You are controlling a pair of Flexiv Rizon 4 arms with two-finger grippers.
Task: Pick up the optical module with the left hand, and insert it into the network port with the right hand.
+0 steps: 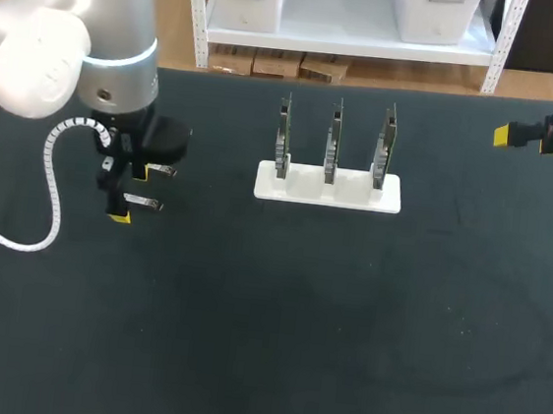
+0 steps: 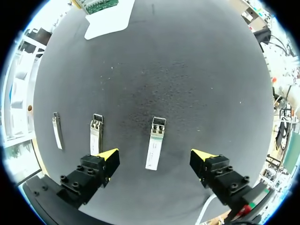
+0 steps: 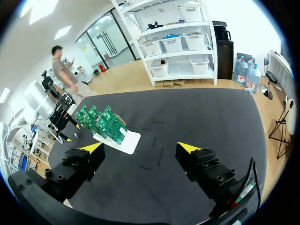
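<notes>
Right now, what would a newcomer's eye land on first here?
The white stand with three upright green boards, centre of the head view, stands out. Then three silver optical modules lie under the left gripper, one centred between its open fingers. The right gripper hangs open at far right.

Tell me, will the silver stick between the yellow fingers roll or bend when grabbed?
Probably neither. The optical module looks like a flat-sided metal bar lying flat on the table, so it likely stays stiff and won't roll. Its smooth shine suggests it might slip.
</notes>
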